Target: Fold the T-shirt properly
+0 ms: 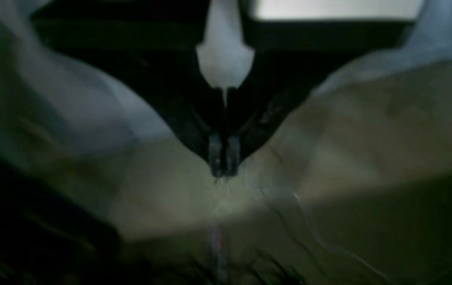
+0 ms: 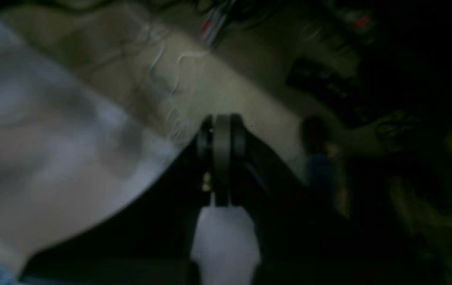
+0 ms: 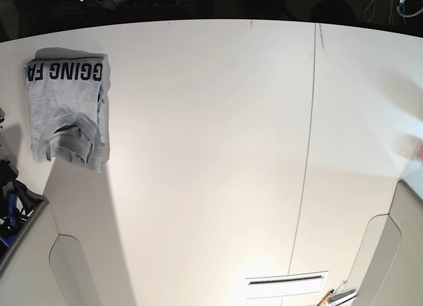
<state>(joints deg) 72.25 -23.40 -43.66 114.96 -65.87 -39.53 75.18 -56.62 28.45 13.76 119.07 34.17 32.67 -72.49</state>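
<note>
The grey T-shirt (image 3: 66, 114) lies folded into a compact rectangle at the far left corner of the white table (image 3: 211, 154), with black block lettering (image 3: 63, 73) along its far edge and the sleeve and collar part at its near end. Only a small part of each arm shows in the base view. My left gripper (image 1: 224, 171) has its jaws together with nothing between them, in a dark, blurred view over a pale surface. My right gripper (image 2: 222, 123) is also shut and empty. The T-shirt does not show in either wrist view.
A thin seam (image 3: 307, 154) runs front to back across the table right of centre. A white slotted panel (image 3: 286, 285) sits at the front edge. Dark gear and blue parts (image 3: 13, 203) stand off the table's left side. Cables (image 2: 210, 27) lie on the floor beyond.
</note>
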